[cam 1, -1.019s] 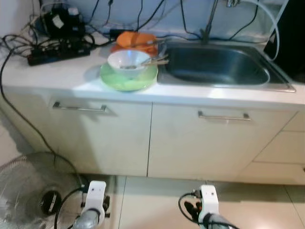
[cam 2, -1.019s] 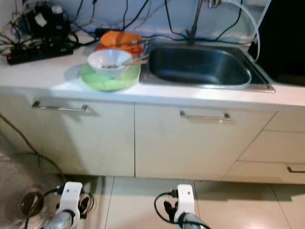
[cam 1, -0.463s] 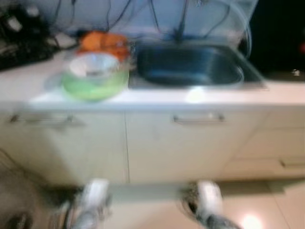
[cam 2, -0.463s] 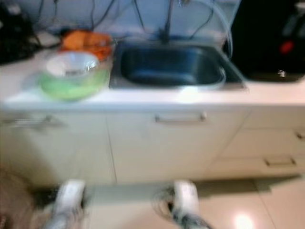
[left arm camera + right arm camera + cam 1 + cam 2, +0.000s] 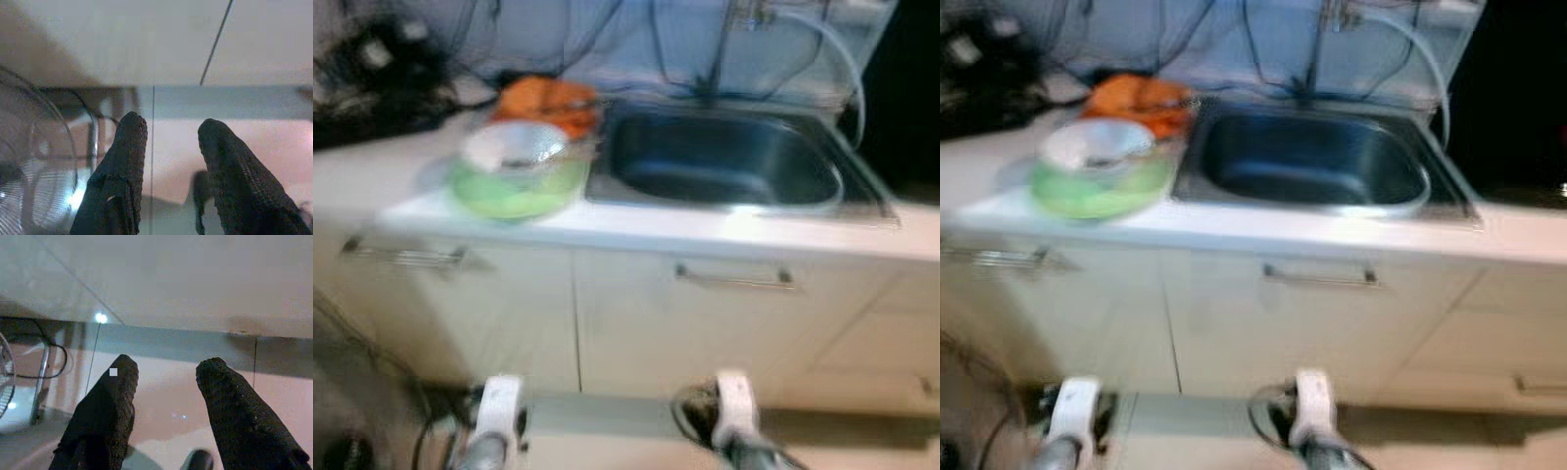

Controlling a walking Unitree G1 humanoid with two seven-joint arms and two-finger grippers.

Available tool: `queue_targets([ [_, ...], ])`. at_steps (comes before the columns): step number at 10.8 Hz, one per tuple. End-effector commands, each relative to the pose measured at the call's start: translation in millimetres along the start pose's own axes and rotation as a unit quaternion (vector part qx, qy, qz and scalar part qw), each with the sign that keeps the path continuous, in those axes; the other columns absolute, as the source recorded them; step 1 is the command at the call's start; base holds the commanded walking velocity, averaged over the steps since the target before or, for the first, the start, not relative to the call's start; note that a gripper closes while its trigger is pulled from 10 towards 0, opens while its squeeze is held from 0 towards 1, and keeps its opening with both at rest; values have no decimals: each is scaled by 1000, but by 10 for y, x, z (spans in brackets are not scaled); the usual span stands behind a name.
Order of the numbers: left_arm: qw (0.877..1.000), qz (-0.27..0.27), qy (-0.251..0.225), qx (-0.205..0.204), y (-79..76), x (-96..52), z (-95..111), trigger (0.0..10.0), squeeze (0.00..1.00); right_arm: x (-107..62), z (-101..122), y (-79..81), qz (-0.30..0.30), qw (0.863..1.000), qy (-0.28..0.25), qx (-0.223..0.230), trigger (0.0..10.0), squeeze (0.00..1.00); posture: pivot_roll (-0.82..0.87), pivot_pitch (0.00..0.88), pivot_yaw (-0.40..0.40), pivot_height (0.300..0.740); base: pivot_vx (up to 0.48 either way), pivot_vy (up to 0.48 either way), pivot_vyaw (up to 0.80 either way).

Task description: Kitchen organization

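A white bowl (image 5: 514, 146) sits on a green plate (image 5: 517, 186) on the white counter (image 5: 372, 166), left of the steel sink (image 5: 724, 162). An orange dish (image 5: 548, 98) lies behind them. Both arms hang low in front of the cabinets. My left gripper (image 5: 168, 132) is open over the floor near a fan. Also open, my right gripper (image 5: 164, 372) has nothing between its fingers.
A tap with a hose (image 5: 832, 59) stands behind the sink. Black cables and a dark device (image 5: 372, 69) crowd the counter's back left. Two cabinet doors with bar handles (image 5: 734, 279) face me. A floor fan (image 5: 34, 166) stands low at my left.
The whole view has shifted and stays blurred, so the camera has moved; the counter and sink now sit a little further right and lower. Nothing on the counter has moved.
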State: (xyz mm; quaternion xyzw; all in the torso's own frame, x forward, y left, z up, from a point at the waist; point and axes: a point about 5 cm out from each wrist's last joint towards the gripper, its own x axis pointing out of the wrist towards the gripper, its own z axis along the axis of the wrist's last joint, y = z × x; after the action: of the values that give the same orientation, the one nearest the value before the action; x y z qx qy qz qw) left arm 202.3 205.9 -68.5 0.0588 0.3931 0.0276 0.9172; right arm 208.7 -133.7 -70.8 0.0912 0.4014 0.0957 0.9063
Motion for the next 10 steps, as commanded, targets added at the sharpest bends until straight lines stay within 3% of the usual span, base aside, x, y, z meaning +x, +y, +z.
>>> queue_targets([
  [1, 1000, -5, -2, -8, -69, 6, 14, 10000, 0, -53, -90, -122, -17, 1000, 14, 3, 10000, 0, 190, 0, -31, 740, 0, 0, 0],
  [5, 1000, -4, -2, -8, -64, 7, 15, 10000, 0, -52, -91, -117, -15, 1000, 15, 4, 10000, 0, 191, 0, -32, 740, 0, 0, 0],
  [10, 1000, -2, -1, -7, -63, 6, 12, 10000, 0, -53, -95, -120, -17, 1000, 15, 8, 10000, 0, 192, 0, -33, 740, 287, 0, 0],
])
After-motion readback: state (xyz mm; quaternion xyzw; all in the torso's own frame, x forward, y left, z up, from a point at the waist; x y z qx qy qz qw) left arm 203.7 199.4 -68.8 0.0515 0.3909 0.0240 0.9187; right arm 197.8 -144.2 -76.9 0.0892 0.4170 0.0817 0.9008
